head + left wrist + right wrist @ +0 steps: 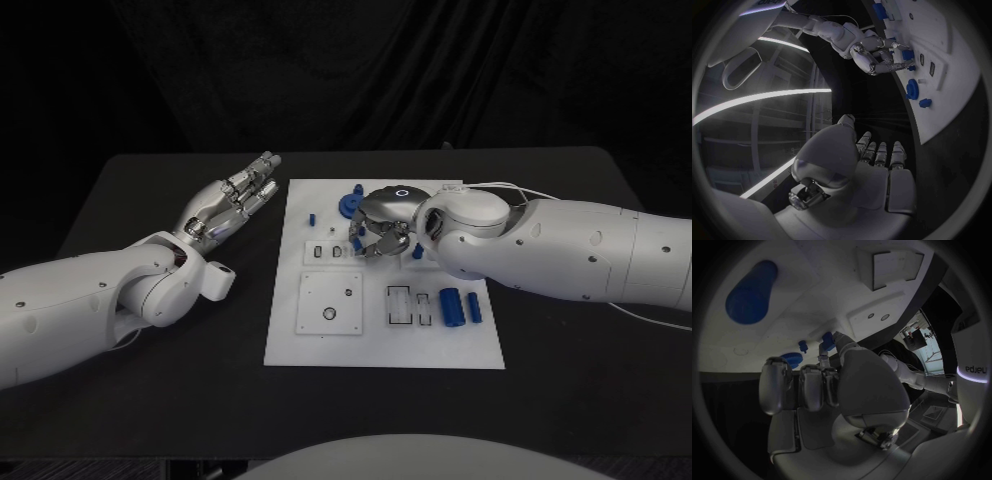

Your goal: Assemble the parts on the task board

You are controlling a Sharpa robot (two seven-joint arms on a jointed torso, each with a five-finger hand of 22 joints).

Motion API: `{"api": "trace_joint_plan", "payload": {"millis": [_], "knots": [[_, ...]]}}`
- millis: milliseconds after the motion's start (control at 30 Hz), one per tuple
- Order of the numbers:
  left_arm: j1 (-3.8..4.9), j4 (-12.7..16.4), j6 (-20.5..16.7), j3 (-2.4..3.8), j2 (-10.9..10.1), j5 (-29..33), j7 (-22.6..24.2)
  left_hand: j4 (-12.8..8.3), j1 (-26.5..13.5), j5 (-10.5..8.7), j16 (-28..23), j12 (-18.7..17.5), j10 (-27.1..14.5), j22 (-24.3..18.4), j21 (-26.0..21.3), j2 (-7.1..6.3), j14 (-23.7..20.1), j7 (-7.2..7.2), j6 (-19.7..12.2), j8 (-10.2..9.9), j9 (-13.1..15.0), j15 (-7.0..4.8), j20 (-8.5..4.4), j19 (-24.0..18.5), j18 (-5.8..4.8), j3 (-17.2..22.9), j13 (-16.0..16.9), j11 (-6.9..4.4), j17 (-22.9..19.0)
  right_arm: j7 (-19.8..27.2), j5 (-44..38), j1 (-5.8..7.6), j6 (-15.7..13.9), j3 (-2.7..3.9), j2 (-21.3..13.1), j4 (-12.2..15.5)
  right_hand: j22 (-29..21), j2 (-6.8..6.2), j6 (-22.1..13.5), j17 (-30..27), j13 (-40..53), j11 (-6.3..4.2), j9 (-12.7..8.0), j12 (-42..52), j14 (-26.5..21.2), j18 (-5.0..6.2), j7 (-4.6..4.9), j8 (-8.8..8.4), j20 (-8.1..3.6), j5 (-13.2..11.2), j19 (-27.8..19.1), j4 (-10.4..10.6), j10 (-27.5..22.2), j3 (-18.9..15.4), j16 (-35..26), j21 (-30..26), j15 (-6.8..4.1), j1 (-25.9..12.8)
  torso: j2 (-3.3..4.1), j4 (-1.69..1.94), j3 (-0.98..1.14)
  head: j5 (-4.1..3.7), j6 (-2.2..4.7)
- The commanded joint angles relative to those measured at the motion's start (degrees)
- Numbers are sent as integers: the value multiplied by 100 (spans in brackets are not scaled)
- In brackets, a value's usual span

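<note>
My right robot hand (378,236) hung over the task board (384,340), fingertips pinching a small blue part (827,340) just beyond them, while the left robot hand (231,205) lay open beside the board, farther off.

Pretty dim overall. In the head view the dark surface (159,380) and the black backdrop swallow most of the light, so the white task board (378,345) and arm shells pop hard against them. Light seems to come from above, and there's a soft sheen on the right hand (378,235). Both wrist views are heavy fisheye, edges bending and going dark toward the rim. Bright ceiling strips streak across the left wrist view. In the right wrist view the close-up fingers (811,387) look soft and shadowed.
</note>
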Motion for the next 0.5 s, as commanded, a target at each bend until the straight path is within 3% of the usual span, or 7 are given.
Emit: {"api": "trace_joint_plan", "payload": {"millis": [33, 267, 500], "knots": [[-10, 0, 99, 4, 9, -37, 232, 0, 11, -4, -21, -38, 8, -10, -20, 66, -13, 0, 66, 31, 9, 47, 45, 6, 58, 31, -6, 35, -8, -145, -37, -23, 94, -1, 6, -12, 1162, 6, -51, 834, 1328, 34, -24, -24, 431, 32, -3, -39, 26, 32, 95, -18, 438, -10, -37, -14, 45, -34, -1, 2, -3, -3, -8], [-10, -2, 110, 4, 11, -37, 225, 0, 10, -4, -21, -38, 8, -10, -20, 66, -13, 10, 91, 36, 12, 51, 49, 6, 58, 31, -6, 44, -8, -144, -37, -24, 114, -1, 14, -24, 1159, -7, -154, 826, 1321, 27, -31, -32, 429, 35, -11, -114, 26, 33, 92, -14, 430, -15, -43, -28, 41, -59, 0, 2, -1, -4, -10], [-10, -3, 115, 4, 13, -37, 222, 0, 10, -4, -21, -38, 8, -10, -20, 66, -13, 13, 104, 39, 14, 52, 49, 6, 59, 31, -6, 47, -8, -131, -37, -24, 152, -1, 18, -31, 1146, -76, -529, 805, 1302, 16, -163, -52, 424, 45, -28, -413, 21, 36, 74, 33, 413, -19, -61, -85, 34, -147, 0, 3, 0, -6, -15]]}}
